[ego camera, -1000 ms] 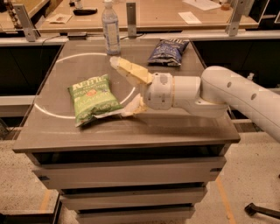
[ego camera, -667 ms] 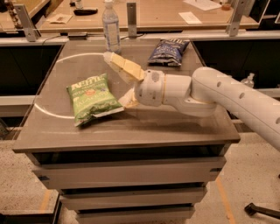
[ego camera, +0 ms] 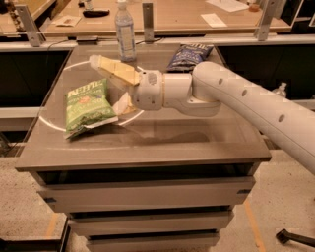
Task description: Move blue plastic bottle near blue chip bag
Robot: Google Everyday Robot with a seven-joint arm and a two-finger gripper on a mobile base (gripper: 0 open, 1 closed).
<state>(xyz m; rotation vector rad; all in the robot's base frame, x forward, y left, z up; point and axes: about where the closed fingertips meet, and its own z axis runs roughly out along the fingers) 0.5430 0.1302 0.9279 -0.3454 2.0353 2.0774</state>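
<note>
The blue plastic bottle (ego camera: 125, 30) stands upright at the back of the table, clear with a white cap and pale label. The blue chip bag (ego camera: 189, 51) lies flat at the back right, about a hand's width right of the bottle. My gripper (ego camera: 109, 84) is over the table's middle left, in front of the bottle and apart from it. Its two tan fingers are spread wide, one pointing up-left, one down beside the green bag. It holds nothing.
A green Kettle chip bag (ego camera: 88, 106) lies at the left, just left of the gripper's lower finger. My white arm (ego camera: 246, 98) crosses the table from the right. A wooden counter (ego camera: 197, 15) with metal posts runs behind the table.
The gripper and arm have moved left and toward the back of the table, closer to the bottle. The fingers stayed spread. The green bag has shifted a little left; the other objects have not moved.
</note>
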